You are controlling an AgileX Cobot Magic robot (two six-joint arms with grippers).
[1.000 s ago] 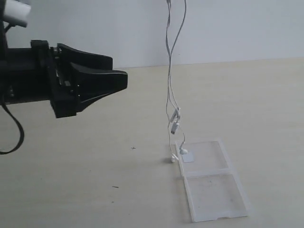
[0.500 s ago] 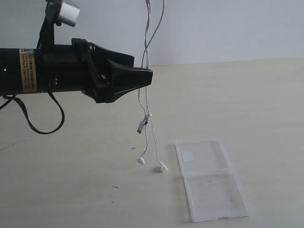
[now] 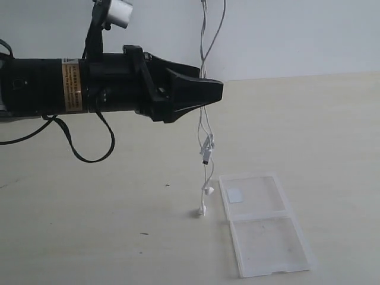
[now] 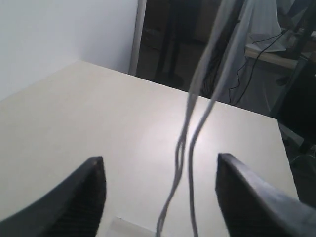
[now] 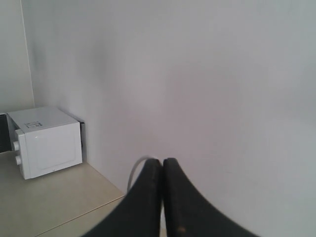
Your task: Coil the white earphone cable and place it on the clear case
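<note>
The left gripper (image 4: 159, 159) stands spread wide, its two dark fingers (image 4: 91, 197) well apart. Two strands of the cable (image 4: 180, 148) hang through the gap between them, touching neither finger as far as the wrist view shows. In the exterior view this gripper reaches in level on its black arm (image 3: 35, 95), well above the table (image 3: 89, 196), with its tips right at the hanging strands. Above the tips the strands run up out of the picture. Below them they drop to a small white inline piece (image 3: 206, 144) with a dark lower end, remote or plug I cannot tell. From there they drop to the two earbuds (image 3: 208, 190), one over the other, the lower one at the table surface or just above it. Lower than the tips and a little beyond them, away from the arm, the case (image 3: 261, 237) lies open and flat on the table. It has a white sticker (image 3: 235, 195) in the half nearer the earbuds, and the lower earbud is just beside that half's edge. The right gripper (image 5: 163, 164) is outside the exterior view. Its wrist view shows its fingers (image 5: 148, 197) pressed together with a thin loop of the cable coming out at their tips, so it is pinching the cable. Beyond it are a white wall (image 5: 222, 74) and a white box (image 5: 47, 143).
</note>
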